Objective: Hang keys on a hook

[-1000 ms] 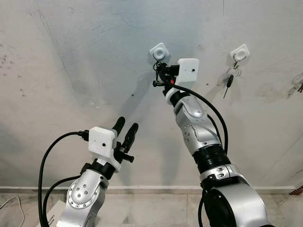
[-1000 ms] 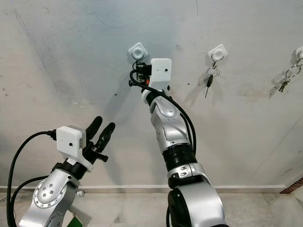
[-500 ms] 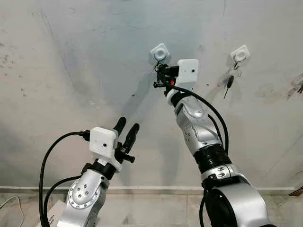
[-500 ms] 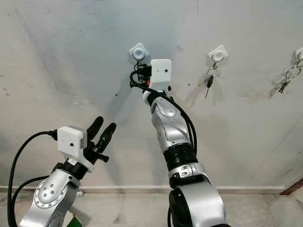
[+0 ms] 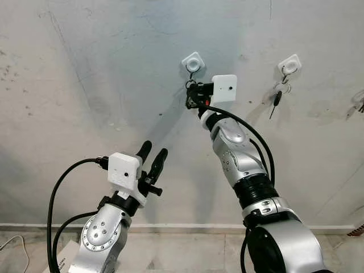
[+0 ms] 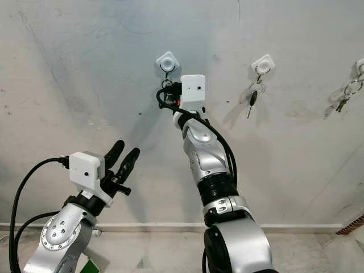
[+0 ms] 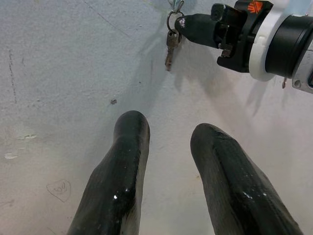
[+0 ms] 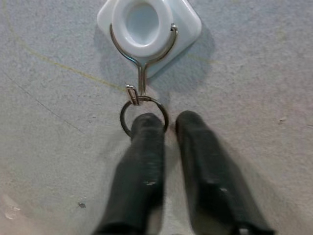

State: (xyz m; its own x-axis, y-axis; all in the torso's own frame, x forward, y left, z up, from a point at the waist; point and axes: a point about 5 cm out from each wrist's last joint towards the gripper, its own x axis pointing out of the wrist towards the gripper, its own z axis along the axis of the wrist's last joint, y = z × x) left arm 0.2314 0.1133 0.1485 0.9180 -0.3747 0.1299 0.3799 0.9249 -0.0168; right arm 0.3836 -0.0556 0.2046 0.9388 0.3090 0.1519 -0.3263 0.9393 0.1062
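Keys [image 7: 169,43] now dangle by their ring from the white hook [image 8: 148,30] at upper centre of the frame, where the right gripper [image 8: 164,122], fingers slightly parted, has let go, while the left gripper [image 5: 151,157] idles open below.

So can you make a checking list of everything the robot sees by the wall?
Surface: grey wall, scuffed and marked.
Job's things: key ring hangs on the hook of the white holder; a small key dangles below.
Clutter: second hook with keys; more keys at far right.
Grippers: right gripper open at the ring; left gripper open, low.
Cables: black cables on both arms.
Surroundings: floor below.
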